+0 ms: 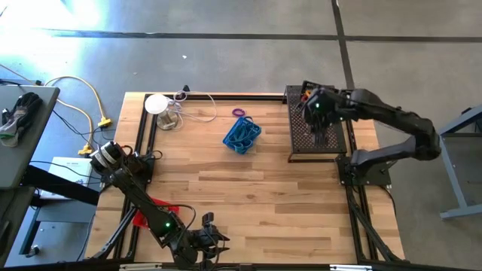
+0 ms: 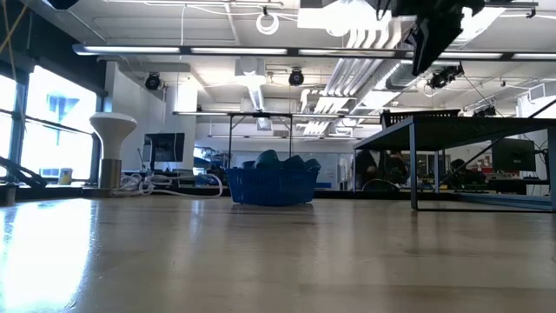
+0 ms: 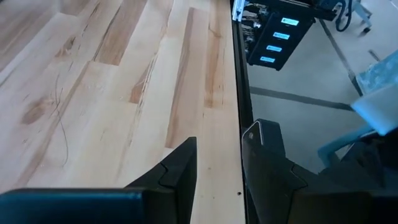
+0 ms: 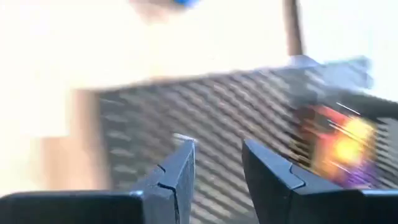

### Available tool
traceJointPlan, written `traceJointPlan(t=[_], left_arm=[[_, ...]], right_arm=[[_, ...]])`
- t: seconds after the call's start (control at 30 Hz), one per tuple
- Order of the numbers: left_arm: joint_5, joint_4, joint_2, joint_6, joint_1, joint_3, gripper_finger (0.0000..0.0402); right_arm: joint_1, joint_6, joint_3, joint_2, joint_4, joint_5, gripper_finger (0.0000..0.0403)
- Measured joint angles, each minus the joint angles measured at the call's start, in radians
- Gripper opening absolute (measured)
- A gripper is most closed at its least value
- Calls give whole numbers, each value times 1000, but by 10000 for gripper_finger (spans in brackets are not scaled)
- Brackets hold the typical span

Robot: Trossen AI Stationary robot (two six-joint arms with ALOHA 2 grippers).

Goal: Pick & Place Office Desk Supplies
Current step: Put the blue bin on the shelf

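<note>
High view: working left to right, we note the left gripper parked low at the near edge of the bench, away from all supplies; a flat red item lies on the wood partly under that arm. In the left wrist view its fingers stand slightly apart with nothing between them, over the bench edge.

At the far left corner we see a white round disc with a tangle of cables. Further right, a small purple ring lies on the wood just beyond the blue basket, which sits near the middle of the bench, holds looped bands, and is touched by neither gripper. The low view shows this blue basket resting on the bench surface.

On the right, the black mesh tray stands at the far right corner, with small orange and red items at its far end. The right gripper hangs over this tray. In the right wrist view its fingers are spread a little and empty above the mesh; the picture is blurred, and the bright orange patch cannot be identified further.
</note>
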Motion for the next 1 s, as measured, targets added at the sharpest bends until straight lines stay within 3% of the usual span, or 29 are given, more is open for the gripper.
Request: traceJointPlan(t=[0.13, 0.4, 0.67, 0.9, 1.0], left_arm=[[0, 1, 0, 24, 7, 0, 124], [-4, 0, 0, 26, 5, 0, 124], [-3, -3, 0, 25, -14, 0, 124], [-3, -4, 0, 25, -36, 0, 124], [-2, -4, 0, 23, -47, 0, 124]], right_arm=[[127, 51, -7, 9, 45, -172, 122], [320, 52, -128, 93, 335, -177, 121], [349, 36, -155, 290, 552, 17, 121], [317, -202, -155, 476, 703, 42, 121], [307, -289, -155, 529, 816, 105, 121]])
